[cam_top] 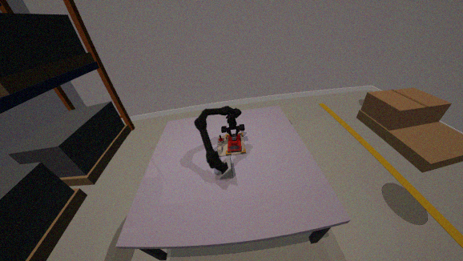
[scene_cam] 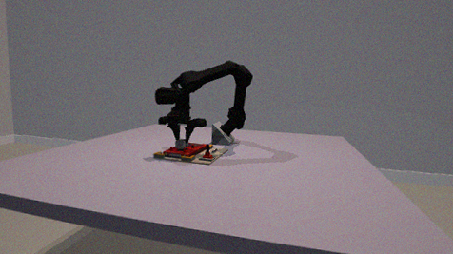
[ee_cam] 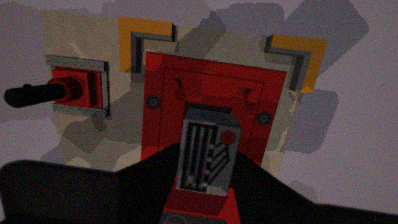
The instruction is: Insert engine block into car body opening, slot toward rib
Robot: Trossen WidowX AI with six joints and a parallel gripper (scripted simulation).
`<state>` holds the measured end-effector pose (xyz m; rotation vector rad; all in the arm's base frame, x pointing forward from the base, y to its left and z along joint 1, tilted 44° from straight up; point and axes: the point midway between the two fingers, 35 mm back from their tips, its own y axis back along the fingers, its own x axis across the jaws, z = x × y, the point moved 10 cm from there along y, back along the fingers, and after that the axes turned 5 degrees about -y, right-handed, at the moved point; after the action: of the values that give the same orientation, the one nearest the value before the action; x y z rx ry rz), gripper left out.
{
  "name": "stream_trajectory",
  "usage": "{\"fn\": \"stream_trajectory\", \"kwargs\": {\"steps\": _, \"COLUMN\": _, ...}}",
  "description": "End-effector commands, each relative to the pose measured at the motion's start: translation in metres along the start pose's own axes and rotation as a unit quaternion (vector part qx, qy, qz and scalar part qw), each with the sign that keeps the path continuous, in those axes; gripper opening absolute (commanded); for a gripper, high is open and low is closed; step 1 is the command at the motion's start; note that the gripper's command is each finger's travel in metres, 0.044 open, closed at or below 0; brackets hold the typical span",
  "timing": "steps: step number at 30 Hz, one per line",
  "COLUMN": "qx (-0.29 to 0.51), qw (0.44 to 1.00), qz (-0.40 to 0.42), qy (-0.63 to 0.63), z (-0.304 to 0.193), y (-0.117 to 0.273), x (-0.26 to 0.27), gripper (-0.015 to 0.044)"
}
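In the wrist view, the car body (cam_top: 235,147) (scene_cam: 192,149) (ee_cam: 215,80) lies on the board (cam_top: 223,151) (scene_cam: 206,162) (ee_cam: 120,147), a knobbed piece (cam_top: 220,139) (scene_cam: 208,152) (ee_cam: 80,89) at its nine o'clock, corner brackets at eleven and one

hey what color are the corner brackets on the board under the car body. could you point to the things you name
Yellow-orange on top: the corner brackets (ee_cam: 126,44) (ee_cam: 314,65) show best in the wrist view.
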<state>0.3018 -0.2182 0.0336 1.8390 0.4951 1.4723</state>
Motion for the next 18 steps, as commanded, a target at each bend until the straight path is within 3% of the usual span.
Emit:
{"fn": "stream_trajectory", "kwargs": {"steps": 1, "qx": -0.002, "qw": 1.000, "qz": 0.001, "qy": -0.002, "z": 0.0001, "y": -0.0004, "x": -0.0002, "gripper": 0.0158}}
{"fn": "stream_trajectory", "kwargs": {"steps": 18, "qx": -0.002, "qw": 1.000, "qz": 0.001, "qy": -0.002, "z": 0.0001, "y": -0.0022, "x": -0.0002, "gripper": 0.0158}}
